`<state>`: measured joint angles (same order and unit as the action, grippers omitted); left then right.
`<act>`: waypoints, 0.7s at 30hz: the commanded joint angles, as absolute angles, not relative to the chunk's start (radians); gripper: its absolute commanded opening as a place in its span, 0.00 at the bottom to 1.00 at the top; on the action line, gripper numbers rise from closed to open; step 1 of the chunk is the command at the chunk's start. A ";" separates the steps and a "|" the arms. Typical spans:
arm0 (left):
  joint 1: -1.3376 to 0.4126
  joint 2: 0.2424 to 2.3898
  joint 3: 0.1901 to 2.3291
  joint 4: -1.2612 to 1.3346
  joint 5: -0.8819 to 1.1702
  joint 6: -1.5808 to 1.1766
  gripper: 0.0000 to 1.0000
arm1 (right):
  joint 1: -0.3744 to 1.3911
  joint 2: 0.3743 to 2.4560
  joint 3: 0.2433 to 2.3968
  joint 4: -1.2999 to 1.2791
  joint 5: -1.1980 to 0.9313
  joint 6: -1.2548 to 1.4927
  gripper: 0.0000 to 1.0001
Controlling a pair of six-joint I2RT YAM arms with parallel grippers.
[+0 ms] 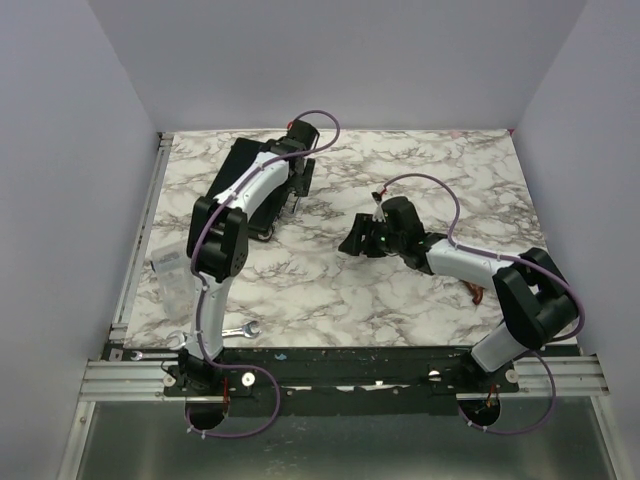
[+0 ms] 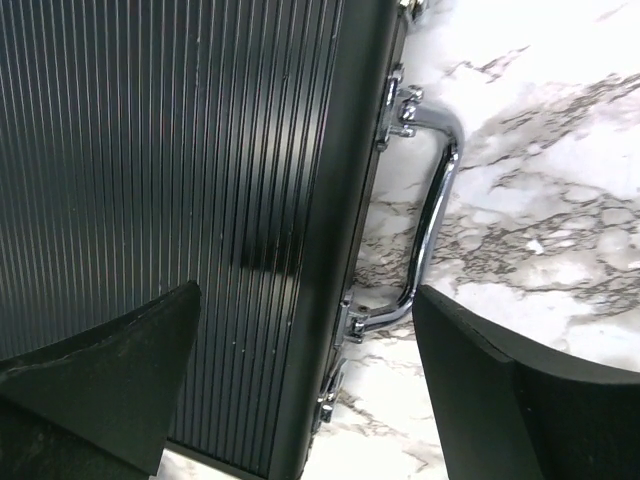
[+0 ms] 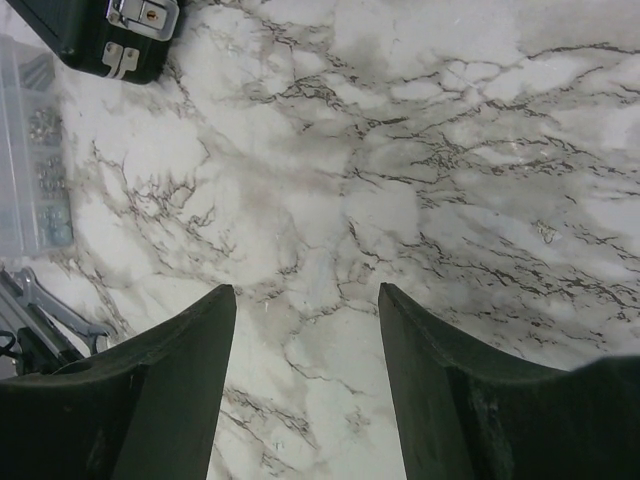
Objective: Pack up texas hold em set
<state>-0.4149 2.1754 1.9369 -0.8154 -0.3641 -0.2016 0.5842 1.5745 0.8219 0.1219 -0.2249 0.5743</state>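
Note:
The black case [image 1: 238, 160] of the texas hold em set lies shut at the back left of the marble table, partly under my left arm. The left wrist view shows its ribbed lid [image 2: 150, 150], its chrome handle [image 2: 432, 220] and a latch [image 2: 352, 318] on the side edge. My left gripper [image 1: 292, 203] [image 2: 305, 290] hangs open over that handle-side edge, one finger above the lid and the other above the table, touching nothing. My right gripper [image 1: 353, 241] [image 3: 305, 290] is open above bare marble mid-table, with a corner of the case [image 3: 85, 35] far ahead. Chips, cards and triangle are out of view.
A clear plastic box [image 1: 170, 275] [image 3: 30, 150] of small metal parts sits at the left edge. A silver wrench [image 1: 238, 329] lies near the front edge by the left arm's base. A small brown piece [image 1: 478, 293] lies beside the right arm. White walls enclose the table.

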 commanded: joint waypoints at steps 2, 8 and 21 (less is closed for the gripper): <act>-0.431 2.267 2.090 -0.991 -0.459 -0.176 0.87 | 0.562 1.553 0.786 0.188 -0.273 0.570 0.62; -0.437 2.365 2.179 -1.085 -0.564 -0.182 0.87 | 0.556 1.572 0.778 0.211 -0.304 0.580 0.62; -0.371 2.416 2.289 -1.143 -0.518 -0.190 0.73 | 0.546 1.585 0.770 0.217 -0.317 0.588 0.62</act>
